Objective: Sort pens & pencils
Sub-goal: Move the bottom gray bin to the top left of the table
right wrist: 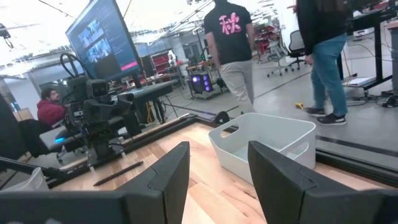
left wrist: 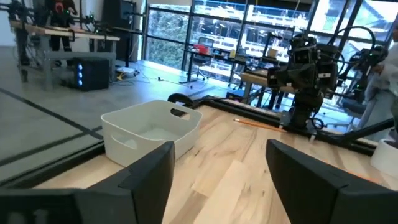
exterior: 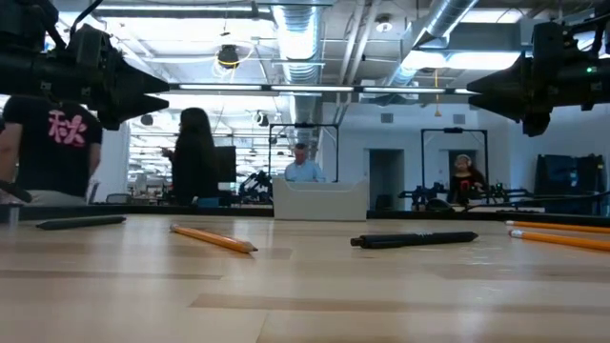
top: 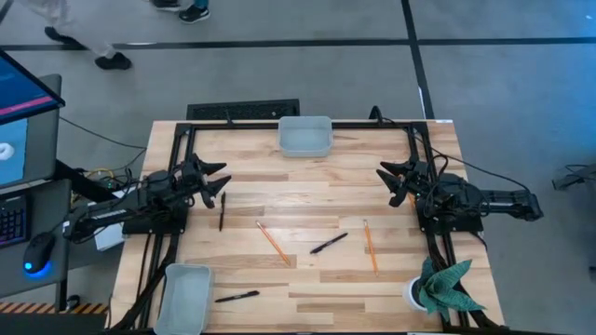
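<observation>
We see two arms built of matte black, blocky segments, each mounted on a black frame rail edging the wooden table (top: 307, 191). The left gripper (top: 220, 182) and the right gripper (top: 384, 179) end in paired dark, wedge-shaped fingers (left wrist: 149, 174). Black cables trail from both arm bases off the table's sides.

The front bin (top: 183, 300) runs off the high view's bottom edge, and the plant's pot (top: 415, 295) hides under leaves.
</observation>
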